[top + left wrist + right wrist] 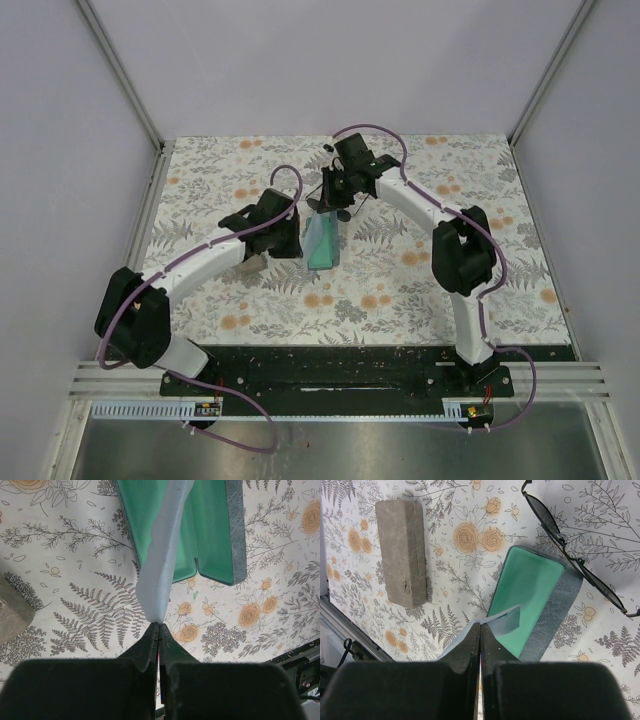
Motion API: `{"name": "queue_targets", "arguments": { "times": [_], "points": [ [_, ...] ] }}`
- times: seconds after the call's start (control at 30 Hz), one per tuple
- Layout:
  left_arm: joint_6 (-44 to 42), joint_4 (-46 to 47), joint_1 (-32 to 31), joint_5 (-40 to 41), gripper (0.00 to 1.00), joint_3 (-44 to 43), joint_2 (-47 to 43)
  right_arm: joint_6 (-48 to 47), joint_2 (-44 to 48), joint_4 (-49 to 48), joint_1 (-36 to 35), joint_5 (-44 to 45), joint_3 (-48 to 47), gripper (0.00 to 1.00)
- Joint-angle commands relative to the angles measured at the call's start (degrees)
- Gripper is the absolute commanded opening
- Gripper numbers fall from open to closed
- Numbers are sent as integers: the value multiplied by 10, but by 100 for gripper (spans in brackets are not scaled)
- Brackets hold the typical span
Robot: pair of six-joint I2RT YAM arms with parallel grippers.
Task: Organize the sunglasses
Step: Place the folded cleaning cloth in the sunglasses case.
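The black wire-framed sunglasses (pixel 580 555) lie on the floral table behind the open teal case (pixel 530 600). The pair with purple lenses is not in view. My left gripper (pixel 159 626) is shut on one end of a light-blue cloth (pixel 162 555), which stretches over the teal case (pixel 205 525). My right gripper (pixel 481 625) is shut on the cloth's other end (pixel 504 620), above the case's far edge. In the top view the left gripper (pixel 288 238) is just left of the case and the right gripper (pixel 335 200) is over its far end.
A closed beige case (pixel 401 552) lies to the left of the teal one; it also shows in the top view (pixel 250 263) by my left arm and its corner in the left wrist view (pixel 10 612). The floral table (pixel 420 290) is walled on three sides.
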State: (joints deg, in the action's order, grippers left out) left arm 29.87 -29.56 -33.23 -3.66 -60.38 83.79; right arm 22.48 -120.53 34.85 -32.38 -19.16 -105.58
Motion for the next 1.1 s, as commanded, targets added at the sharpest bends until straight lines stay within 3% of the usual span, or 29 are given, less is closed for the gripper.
{"name": "queue_targets", "arguments": {
  "times": [0.0,0.6,1.07],
  "points": [
    [7,33,1,-17,0,-21,9,-24,-12,10,-6,3,-32,0],
    [61,89,-41,-33,0,-66,87,-60,-26,30,39,-33,-41,0],
    [105,136,-69,-51,0,-68,108,-101,-61,87,50,-44,-102,0]
  ]
}}
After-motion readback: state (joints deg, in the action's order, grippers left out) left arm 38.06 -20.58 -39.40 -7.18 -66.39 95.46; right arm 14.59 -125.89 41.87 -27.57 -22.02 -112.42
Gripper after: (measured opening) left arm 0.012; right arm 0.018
